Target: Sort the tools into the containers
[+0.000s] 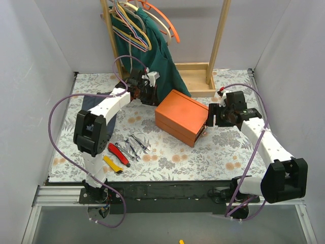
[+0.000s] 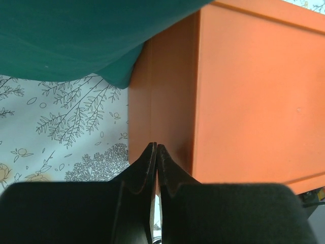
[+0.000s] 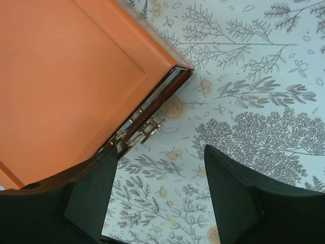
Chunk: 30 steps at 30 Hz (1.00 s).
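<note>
left gripper [image 2: 155, 146]: your jaws are pressed together, tips right beside the upright end wall of the box [image 2: 244, 91]. There's a thin silver sliver in the seam lower down, can't tell what it is.
left arm: in the top view you're reaching across to the box's far left corner, with the hem of the green garment [image 2: 61, 35] hanging just above the gripper.
right gripper [image 3: 161, 150]: your jaws are spread wide, with only the floral cloth [image 3: 254, 76] between them. It sits at the box's right end.
left finger [image 3: 91, 198]: just beside the box's corner; can't tell if it's touching.
latch [image 3: 144, 129]: small metal fitting on the box's end edge, right above that finger.
box: flat on the cloth mid-table, turned at an angle, between your two grippers. From above its sides look flush.
pliers [image 1: 118, 154]: on the cloth near your left arm's base, well apart from the box.
yellow tool [image 1: 112, 163]: just beside the pliers, on the near side.
wrenches [image 1: 136, 144]: small cluster just beside the pliers, between them and the box, not touching it.
rack [image 1: 218, 40]: wooden, at the far edge, with hangers [image 1: 134, 25] and the garment on it.
</note>
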{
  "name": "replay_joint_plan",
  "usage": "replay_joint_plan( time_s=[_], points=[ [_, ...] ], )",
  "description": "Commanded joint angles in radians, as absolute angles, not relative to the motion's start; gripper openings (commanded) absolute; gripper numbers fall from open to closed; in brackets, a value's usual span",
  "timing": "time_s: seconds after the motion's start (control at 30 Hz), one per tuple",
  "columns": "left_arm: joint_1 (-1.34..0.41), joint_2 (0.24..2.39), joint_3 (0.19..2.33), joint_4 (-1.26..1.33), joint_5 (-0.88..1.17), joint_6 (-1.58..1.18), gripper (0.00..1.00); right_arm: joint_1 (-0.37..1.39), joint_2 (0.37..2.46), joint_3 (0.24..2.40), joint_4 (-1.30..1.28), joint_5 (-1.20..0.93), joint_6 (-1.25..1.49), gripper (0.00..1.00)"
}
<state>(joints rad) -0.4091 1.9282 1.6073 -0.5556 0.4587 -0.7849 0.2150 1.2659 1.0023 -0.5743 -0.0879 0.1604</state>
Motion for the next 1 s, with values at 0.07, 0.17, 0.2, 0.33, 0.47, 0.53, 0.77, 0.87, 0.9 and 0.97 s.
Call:
replay_joint_plan(
  time_s=[0.07, 0.17, 0.2, 0.33, 0.47, 0.53, 0.77, 0.87, 0.9, 0.97],
  points=[
    [-0.436, 1.924, 1.624, -0.566, 0.451, -0.770, 0.00, 0.210, 1.290, 0.956, -0.531, -0.144, 0.204, 0.75],
    [-0.440, 1.925, 1.628, -0.566, 0.439, -0.775, 0.00, 0.209, 1.305, 0.953, -0.528, -0.126, 0.202, 0.74],
    [-0.440, 1.922, 1.628, -0.565, 0.420, -0.778, 0.00, 0.209, 1.308, 0.953, -0.537, -0.105, 0.201, 0.74],
    [-0.440, 1.890, 1.625, -0.551, 0.348, -0.790, 0.00, 0.172, 1.319, 0.951, -0.600, -0.061, 0.172, 0.73],
    [-0.440, 1.862, 1.615, -0.549, 0.322, -0.788, 0.00, 0.117, 1.301, 0.936, -0.669, -0.043, 0.126, 0.73],
    [-0.439, 1.852, 1.614, -0.552, 0.327, -0.773, 0.00, 0.101, 1.278, 0.927, -0.696, -0.035, 0.085, 0.73],
    [-0.420, 1.767, 1.582, -0.534, 0.244, -0.750, 0.23, 0.084, 1.192, 0.926, -0.752, -0.008, 0.006, 0.73],
    [-0.411, 1.758, 1.571, -0.535, 0.242, -0.753, 0.27, 0.078, 1.170, 0.942, -0.768, 0.035, -0.030, 0.73],
    [-0.410, 1.750, 1.569, -0.535, 0.244, -0.753, 0.27, 0.075, 1.166, 0.954, -0.775, 0.052, -0.038, 0.73],
    [-0.410, 1.741, 1.560, -0.534, 0.245, -0.747, 0.28, 0.068, 1.163, 0.960, -0.784, 0.064, -0.061, 0.73]
  ],
)
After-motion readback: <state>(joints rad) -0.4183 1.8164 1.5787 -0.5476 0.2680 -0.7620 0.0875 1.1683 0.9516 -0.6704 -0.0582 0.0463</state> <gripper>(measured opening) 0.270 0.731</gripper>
